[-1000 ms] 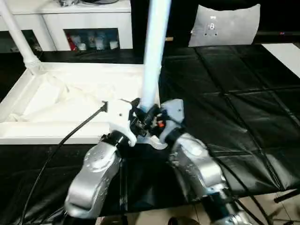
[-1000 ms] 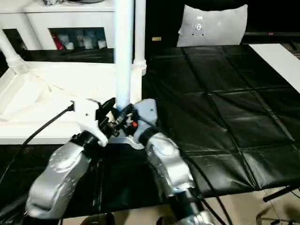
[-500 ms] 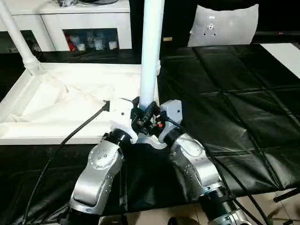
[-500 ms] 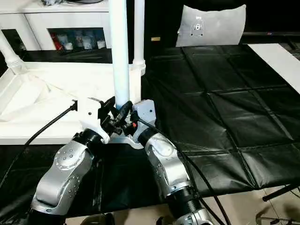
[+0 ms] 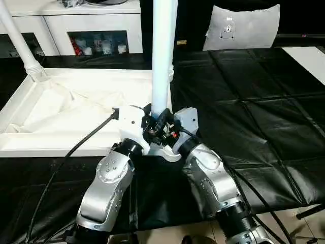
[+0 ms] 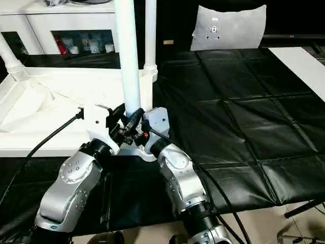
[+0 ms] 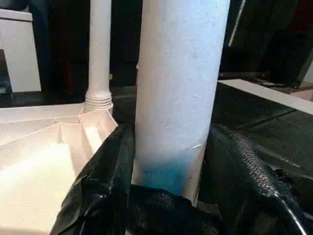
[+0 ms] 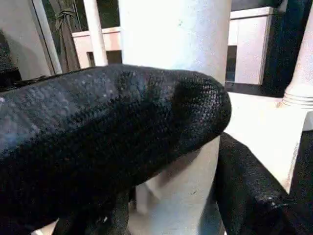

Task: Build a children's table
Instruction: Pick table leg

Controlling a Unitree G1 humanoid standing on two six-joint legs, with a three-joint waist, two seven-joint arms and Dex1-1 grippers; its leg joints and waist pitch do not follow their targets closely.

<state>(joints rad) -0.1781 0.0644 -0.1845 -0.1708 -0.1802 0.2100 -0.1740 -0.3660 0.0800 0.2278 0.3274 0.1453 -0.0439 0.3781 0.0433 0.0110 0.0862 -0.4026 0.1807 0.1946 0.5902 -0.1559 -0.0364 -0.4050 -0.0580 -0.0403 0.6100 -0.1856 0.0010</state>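
Silver arms meet low, and the left gripper (image 5: 150,121) and right gripper (image 5: 163,125) both have black fingers clamped on one smooth white tube leg (image 5: 163,56). A second ago it leaned; now it stands straight, ready to push into the near corner socket. Behind, the upturned square top (image 5: 61,109) lies on the black tabletop (image 5: 244,107), two legs (image 6: 150,33) already in.
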